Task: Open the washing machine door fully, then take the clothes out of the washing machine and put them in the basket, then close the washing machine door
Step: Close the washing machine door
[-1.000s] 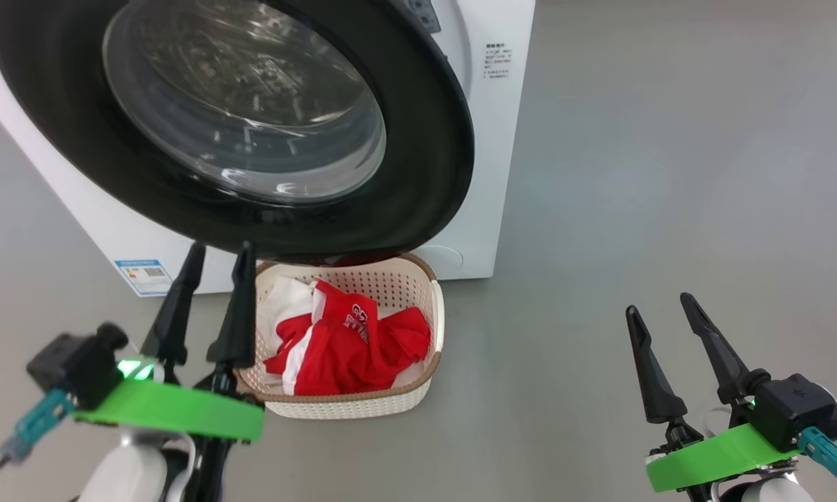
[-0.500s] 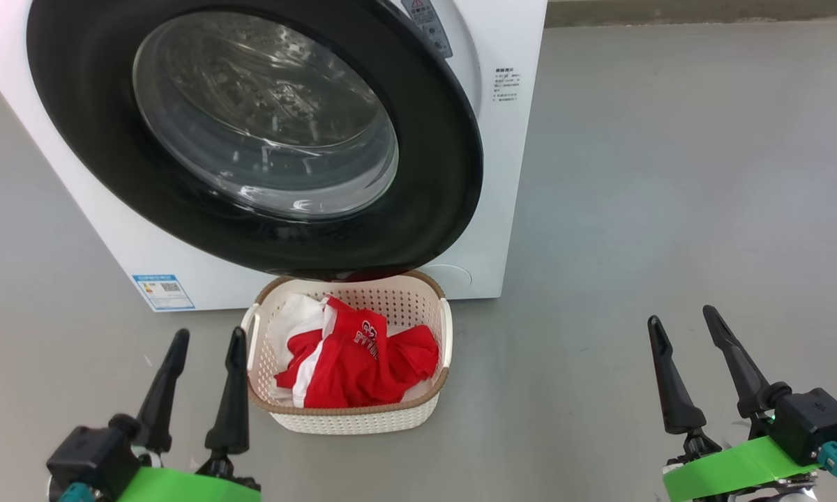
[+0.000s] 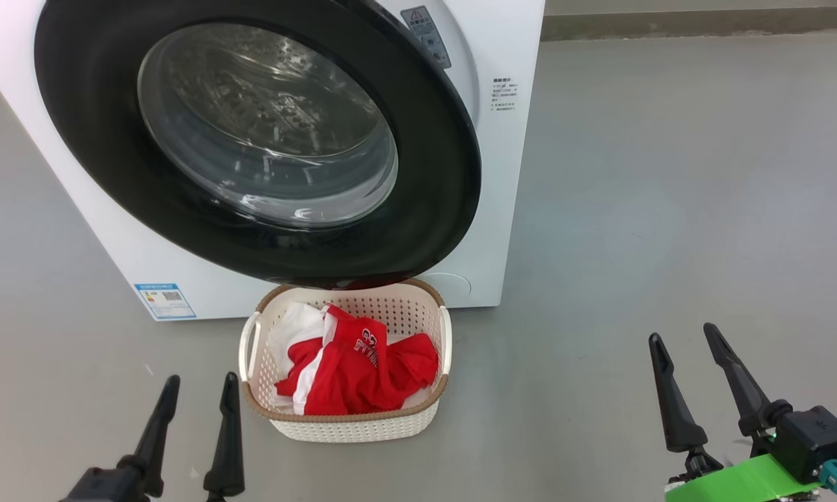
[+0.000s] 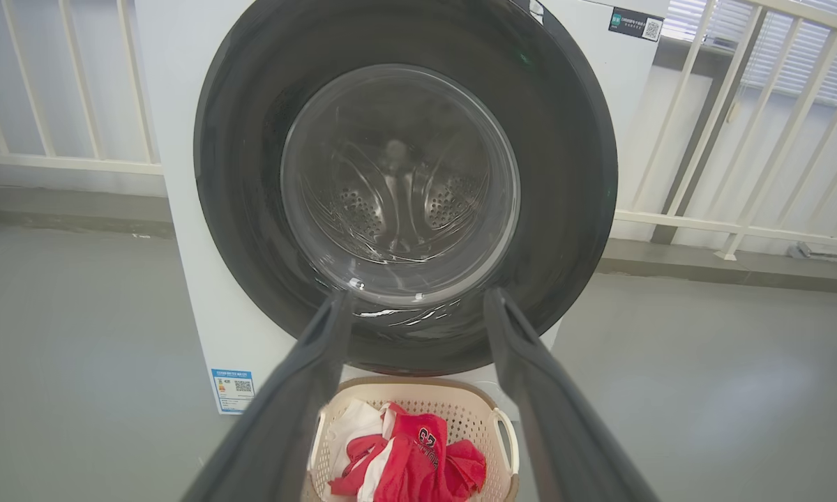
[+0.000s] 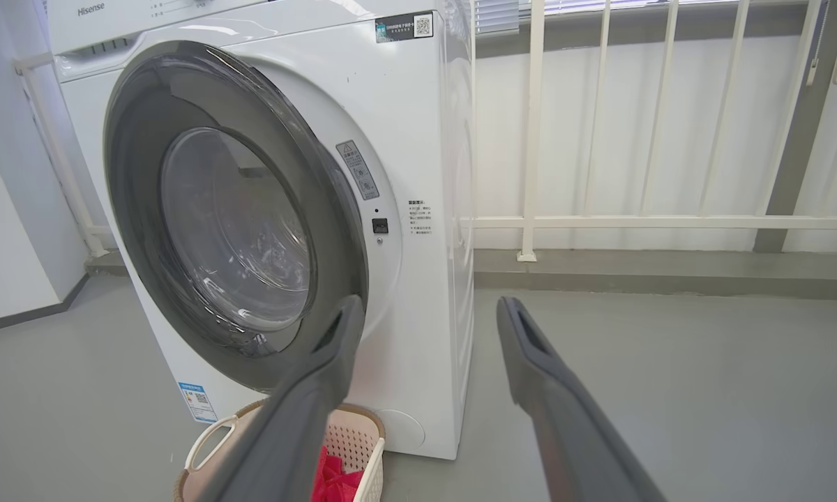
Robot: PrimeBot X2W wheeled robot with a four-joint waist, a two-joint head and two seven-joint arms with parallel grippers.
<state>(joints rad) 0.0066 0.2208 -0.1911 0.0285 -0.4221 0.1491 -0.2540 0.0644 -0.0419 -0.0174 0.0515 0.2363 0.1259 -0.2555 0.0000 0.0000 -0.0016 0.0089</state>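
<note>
Since the earlier frames the left gripper (image 3: 202, 380) had drawn back toward us and sat lower in the head view. The head camera had lifted too, so part of that shift was ours.

Washing machine door (image 3: 258, 132), large and round, glossy black rim around a bulging clear glass bowl: standing ajar on the big white front-loading washing machine (image 3: 506, 195). From the right wrist its latch-side edge looked proud of the front, so it had not caught. The drum behind the glass looked empty.

Clothes (image 3: 352, 373), bright red with white stripes and lettering plus some white fabric, lay heaped in the small cream perforated plastic basket (image 3: 352, 427) with a brown woven-look rim. It sat on the grey floor (image 3: 669, 209) just under the door's bottom edge, placed close, we judged, to keep each carry short.

Both grippers were empty, fingers spread. The left stood just left of the basket, not touching it. The right gripper (image 3: 681, 333) stood well off to the right, clear of the door's swing. We judged only the door left to push shut.
</note>
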